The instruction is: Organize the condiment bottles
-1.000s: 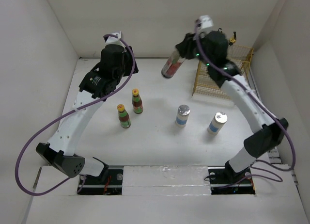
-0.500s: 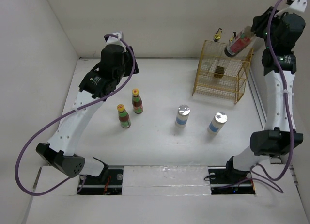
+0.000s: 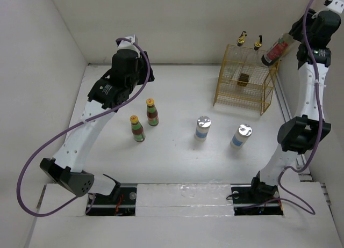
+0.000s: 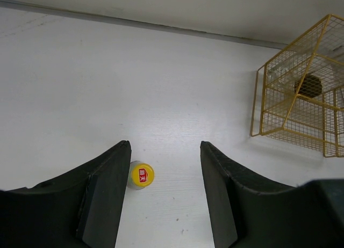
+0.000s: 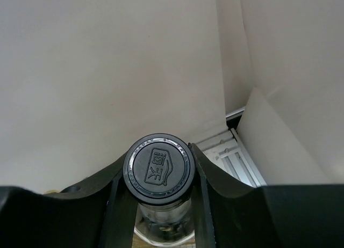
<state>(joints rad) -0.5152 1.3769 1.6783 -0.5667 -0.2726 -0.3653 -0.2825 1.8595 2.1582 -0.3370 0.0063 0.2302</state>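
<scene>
Right gripper (image 3: 299,25) clamps the tilted black-capped jar (image 5: 158,170) above the wire rack (image 3: 239,96). The jar could slip, or perhaps clip the gold-pourer bottles (image 3: 242,37). Left gripper (image 4: 164,151) gapes empty.

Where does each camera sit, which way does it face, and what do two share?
Top external: above, behind the robot, looking down at the table; left arm, right arm show.
Left wrist: looks across the table past the open left hand at the yellow wire rack.
Right wrist: faces the wall; right hand grips the black-capped jar.
Shared: top and left wrist both see the rack.
</scene>
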